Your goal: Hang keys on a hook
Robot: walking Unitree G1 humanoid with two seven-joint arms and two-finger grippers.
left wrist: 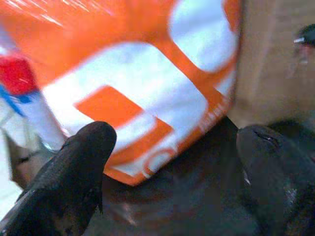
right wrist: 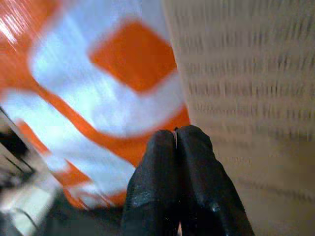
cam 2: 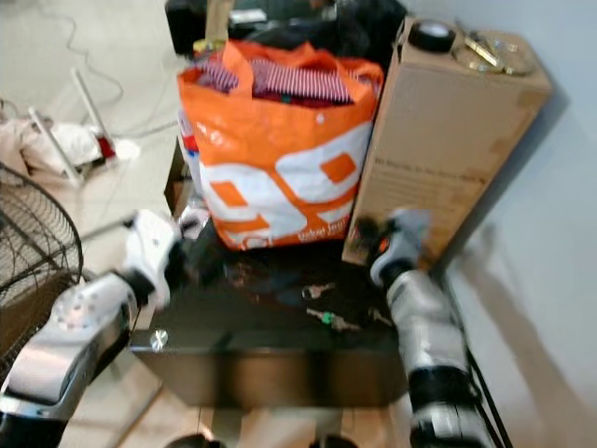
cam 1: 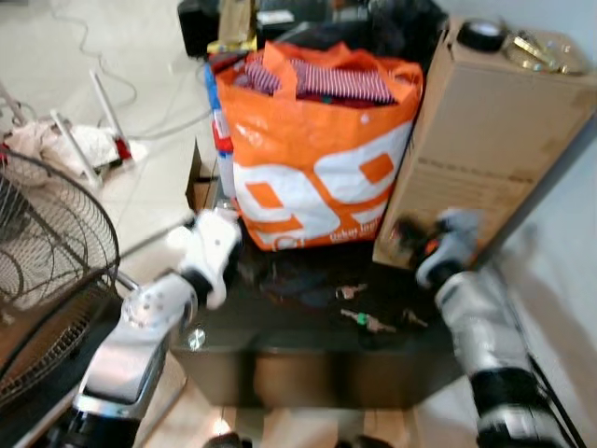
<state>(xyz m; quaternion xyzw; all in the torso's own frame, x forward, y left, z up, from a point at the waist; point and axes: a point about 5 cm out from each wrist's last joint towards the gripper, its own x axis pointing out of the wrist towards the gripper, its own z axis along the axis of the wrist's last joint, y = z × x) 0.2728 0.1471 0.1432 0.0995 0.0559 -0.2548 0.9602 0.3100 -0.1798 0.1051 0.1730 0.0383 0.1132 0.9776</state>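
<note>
Lying on the dark glossy table (cam 1: pixel 280 341) are the keys (cam 1: pixel 366 319), a small bunch with a green tag, on the near part of the top, in front of the orange and white bag (cam 1: pixel 317 159). They rest between the two arms and apart from both, nearer the right one. The left gripper (left wrist: pixel 172 162) hovers well above the table's left part, its fingers (left wrist: pixel 81 162) spread wide with nothing between them, pointing at the bag's lower corner. The right gripper (right wrist: pixel 176 147) is up by the gap between the bag and the tall cardboard box (cam 1: pixel 485 140), its fingers pressed together, holding nothing. The keys sit below and to the left of that right wrist, on the table, not touched by either. A standing fan (cam 1: pixel 47 271) is off to the left on the floor.
</note>
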